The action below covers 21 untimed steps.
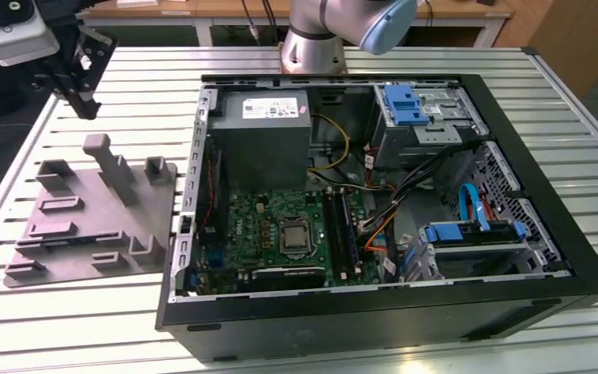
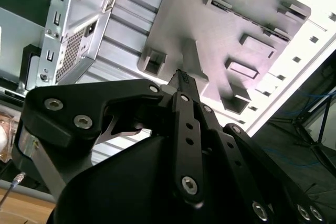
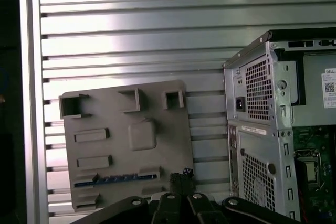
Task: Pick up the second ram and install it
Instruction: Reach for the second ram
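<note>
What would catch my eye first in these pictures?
An open computer case sits on the slatted table, its green motherboard exposed. On the exterior view's left lies a grey fixture plate with the gripper hanging above it; the first wrist view shows the ram resting in the plate.

The second ram [image 3: 115, 179] is a long, thin, dark stick with bluish marks along it, seen edge-on from above in the first wrist view. It lies level in a long slot of the grey fixture plate [image 3: 173, 145], on the side away from the plate's upright blocks [image 3: 131, 99]. In the exterior view, that plate rests on the counter [image 1: 71, 312] at the left of the frame.
</note>
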{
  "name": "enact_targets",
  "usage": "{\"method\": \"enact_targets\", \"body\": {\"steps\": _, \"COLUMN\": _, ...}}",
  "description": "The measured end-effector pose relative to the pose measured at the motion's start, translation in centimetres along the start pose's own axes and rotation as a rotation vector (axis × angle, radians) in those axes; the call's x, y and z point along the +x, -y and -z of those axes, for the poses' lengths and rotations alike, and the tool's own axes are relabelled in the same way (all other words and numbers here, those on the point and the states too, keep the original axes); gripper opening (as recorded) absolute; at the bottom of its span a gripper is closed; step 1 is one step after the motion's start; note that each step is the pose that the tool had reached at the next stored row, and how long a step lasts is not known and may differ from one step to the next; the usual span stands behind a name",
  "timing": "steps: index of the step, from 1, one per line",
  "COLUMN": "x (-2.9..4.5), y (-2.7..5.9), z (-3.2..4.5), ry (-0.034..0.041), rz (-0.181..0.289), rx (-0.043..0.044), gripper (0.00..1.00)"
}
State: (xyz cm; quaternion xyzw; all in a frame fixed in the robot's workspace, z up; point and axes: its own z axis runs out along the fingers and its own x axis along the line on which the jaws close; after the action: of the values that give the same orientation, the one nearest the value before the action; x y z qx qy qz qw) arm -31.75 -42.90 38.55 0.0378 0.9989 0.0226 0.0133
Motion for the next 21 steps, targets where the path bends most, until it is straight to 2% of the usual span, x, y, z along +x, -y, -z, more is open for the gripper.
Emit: {"method": "enact_targets", "body": {"steps": 21, "x": 2.97, "y": 0.47, "z": -0.16, "ry": 0.0001, "rz": 0.0, "rx": -0.0001, "gripper": 0.11}}
